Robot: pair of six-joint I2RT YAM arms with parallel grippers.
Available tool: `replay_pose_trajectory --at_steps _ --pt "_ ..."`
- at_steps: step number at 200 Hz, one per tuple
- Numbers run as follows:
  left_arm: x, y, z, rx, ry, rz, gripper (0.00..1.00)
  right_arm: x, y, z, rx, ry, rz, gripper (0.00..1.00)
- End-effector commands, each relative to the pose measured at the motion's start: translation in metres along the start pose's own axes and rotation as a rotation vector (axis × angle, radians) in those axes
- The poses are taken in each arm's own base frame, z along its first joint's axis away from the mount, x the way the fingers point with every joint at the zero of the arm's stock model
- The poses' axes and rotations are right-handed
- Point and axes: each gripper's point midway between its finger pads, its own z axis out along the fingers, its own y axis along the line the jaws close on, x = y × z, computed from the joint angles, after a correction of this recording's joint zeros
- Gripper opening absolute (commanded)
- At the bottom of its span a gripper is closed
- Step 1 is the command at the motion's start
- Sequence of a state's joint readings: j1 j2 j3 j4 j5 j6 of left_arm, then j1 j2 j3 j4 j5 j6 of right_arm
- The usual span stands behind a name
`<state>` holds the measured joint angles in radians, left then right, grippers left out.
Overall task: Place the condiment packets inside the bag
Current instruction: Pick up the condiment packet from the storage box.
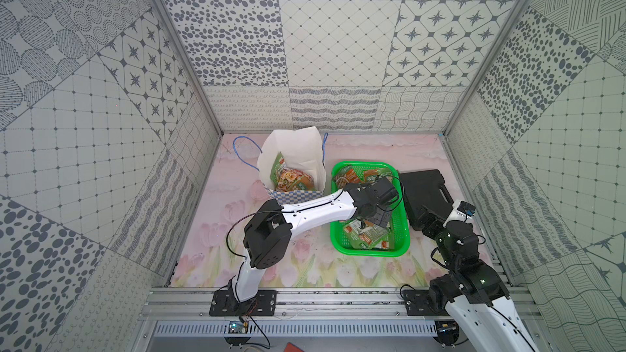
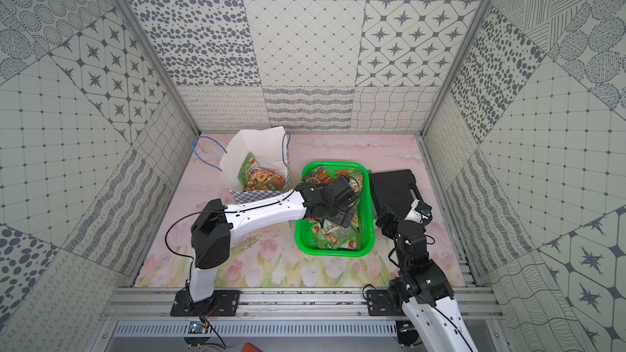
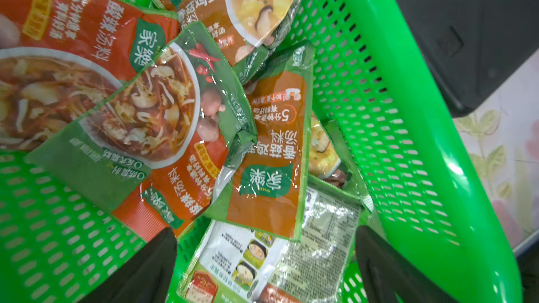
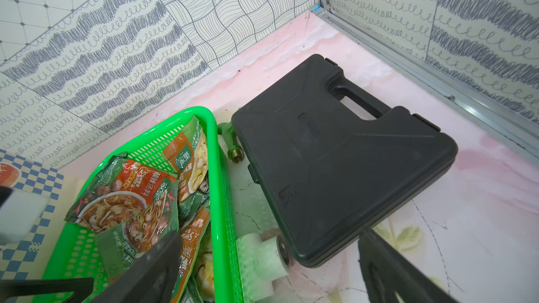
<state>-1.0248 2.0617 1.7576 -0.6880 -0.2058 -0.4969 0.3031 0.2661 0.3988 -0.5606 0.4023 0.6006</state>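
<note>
Sitting in bag [image 1: 294, 150]: few condiment packets [image 1: 288, 177]; more in green basket [image 1: 404, 231].

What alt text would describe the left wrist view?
The open left gripper hovers over glossy green-and-orange condiment packets piled in a green plastic mesh basket, one face-down packet between its fingers. A black plastic case lies beside the basket.

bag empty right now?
No, a top view shows condiment packets lying inside the open white bag.
</note>
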Motion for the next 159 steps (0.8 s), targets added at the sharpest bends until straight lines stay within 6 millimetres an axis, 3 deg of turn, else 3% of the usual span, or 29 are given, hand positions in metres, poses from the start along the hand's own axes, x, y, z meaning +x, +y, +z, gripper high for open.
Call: replay_pose_trajectory --at_steps 1,40,79,93,122,159 --pt "-0.015 0.004 0.027 0.061 0.037 -0.045 0.88 -0.011 0.006 0.001 -0.030 -0.061 -0.006 0.97" --pt "-0.023 0.027 0.052 0.021 0.067 -0.076 0.61 -0.002 0.011 0.008 -0.063 -0.045 -0.005 0.97" --pt "-0.026 0.029 0.075 0.021 0.100 -0.055 0.55 0.000 0.014 0.010 -0.079 -0.042 -0.002 0.97" --pt "-0.024 0.023 0.078 0.040 0.112 -0.040 0.40 0.000 0.015 0.010 -0.083 -0.042 0.000 0.97" --pt "-0.026 0.021 0.069 0.003 0.090 0.010 0.00 0.002 0.017 0.011 -0.094 -0.038 0.006 0.97" --pt "-0.039 0.013 0.026 -0.064 -0.019 0.084 0.00 0.010 0.019 0.014 -0.116 -0.012 0.031 0.97"
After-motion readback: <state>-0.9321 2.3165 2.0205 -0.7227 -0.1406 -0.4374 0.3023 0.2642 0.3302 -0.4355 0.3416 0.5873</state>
